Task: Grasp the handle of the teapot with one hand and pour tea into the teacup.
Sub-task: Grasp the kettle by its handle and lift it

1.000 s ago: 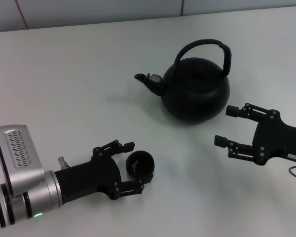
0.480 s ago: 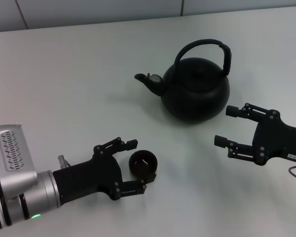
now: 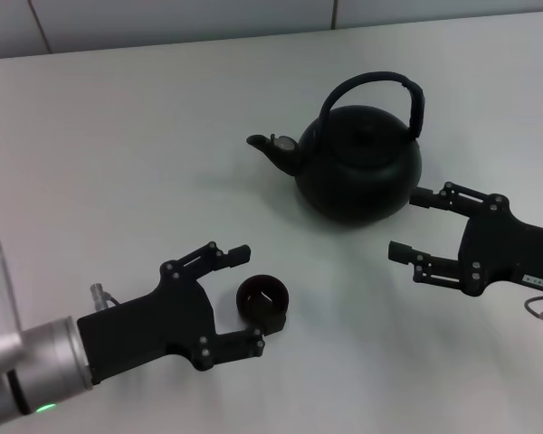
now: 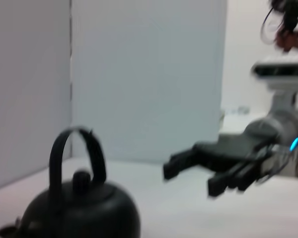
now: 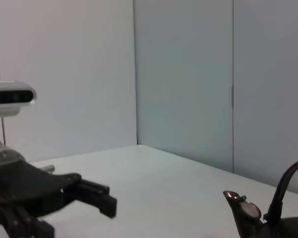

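Black on pale grey: the teapot sits far and right of centre on the table, its spout pointing left toward the open side where the teacup stands, near and left of centre. That layout looks meant to let the pot tip leftward over the cup. The left gripper is raised at the near left, fingers spread on either side of the cup without clamping it, drawing away from it. The right gripper sits just right of the pot's body, fingers apart and empty, one fingertip close to the pot wall; the handle arches above, ungrasped. Whether any tea is in the cup cannot be made out against its dark inside. Whether that fingertip touches the pot is also unclear.
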You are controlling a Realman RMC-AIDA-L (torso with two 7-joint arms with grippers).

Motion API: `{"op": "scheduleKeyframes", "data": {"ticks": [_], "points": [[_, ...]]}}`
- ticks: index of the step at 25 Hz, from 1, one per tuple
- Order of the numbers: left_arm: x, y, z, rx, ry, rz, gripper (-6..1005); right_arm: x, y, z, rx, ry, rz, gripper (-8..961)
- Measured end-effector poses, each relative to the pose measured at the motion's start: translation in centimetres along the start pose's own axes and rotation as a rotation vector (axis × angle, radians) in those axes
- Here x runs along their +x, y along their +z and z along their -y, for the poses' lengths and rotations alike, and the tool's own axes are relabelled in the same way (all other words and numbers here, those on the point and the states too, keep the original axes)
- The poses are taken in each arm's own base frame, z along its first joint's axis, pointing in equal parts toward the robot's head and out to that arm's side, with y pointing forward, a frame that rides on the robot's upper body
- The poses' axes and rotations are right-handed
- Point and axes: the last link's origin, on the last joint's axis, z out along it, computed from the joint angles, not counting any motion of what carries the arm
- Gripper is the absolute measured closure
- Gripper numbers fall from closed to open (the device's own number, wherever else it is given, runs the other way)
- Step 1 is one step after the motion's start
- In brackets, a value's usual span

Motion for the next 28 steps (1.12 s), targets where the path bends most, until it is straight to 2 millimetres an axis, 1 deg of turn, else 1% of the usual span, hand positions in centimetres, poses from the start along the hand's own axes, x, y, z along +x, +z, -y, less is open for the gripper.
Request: {"op": "scheduleKeyframes", "data": {"ticks": [5,6,8,9,10,11,12,14,16,17,18,19,21,22,28], "points": [[1.4,-1.9,-0.4,-0.098,-0.021,-0.051,131,0.0,0.2,0.1,-0.001,0.001,0.002,183],[1.8,-2.5,-0.3,-0.121,-0.036,-0.052,131,0.0,0.2,0.1,0.001,0.001,-0.001,183],[2.2,-3.3,-0.1,-0.146,-0.063,-0.038,132,0.1,0.2,0.2,0.009,0.003,-0.009,183],[2.3,-4.1,0.3,-0.167,-0.086,0.010,132,0.3,0.4,0.4,0.017,0.004,-0.020,183],[2.3,-4.1,0.3,-0.167,-0.086,0.010,132,0.3,0.4,0.4,0.017,0.004,-0.020,183],[2.3,-4.3,0.5,-0.172,-0.091,0.032,132,0.3,0.6,0.4,0.020,0.004,-0.022,183],[2.3,-4.7,0.9,-0.186,-0.095,0.089,132,0.3,0.8,0.5,0.027,0.015,-0.015,183],[2.3,-4.9,1.2,-0.190,-0.093,0.114,132,0.2,0.9,0.6,0.033,0.023,-0.007,184],[2.5,-5.3,1.7,-0.199,-0.083,0.154,132,0.1,1.1,0.8,0.056,0.039,0.019,184],[2.7,-5.6,2.2,-0.207,-0.077,0.187,133,0.0,1.3,1.3,0.102,0.062,0.049,184],[2.7,-5.6,2.2,-0.207,-0.077,0.187,133,0.0,1.3,1.3,0.102,0.062,0.049,184],[3.1,-6.0,2.6,-0.208,-0.082,0.205,134,0.0,1.3,1.8,0.155,0.092,0.077,184],[3.3,-6.2,2.8,-0.208,-0.085,0.214,135,0.0,1.3,2.0,0.183,0.109,0.093,185],[3.6,-6.5,3.1,-0.204,-0.087,0.233,136,0.1,1.1,2.3,0.228,0.136,0.118,185],[3.6,-6.6,3.3,-0.216,-0.070,0.270,138,0.5,0.7,2.6,0.277,0.158,0.120,183]]}}
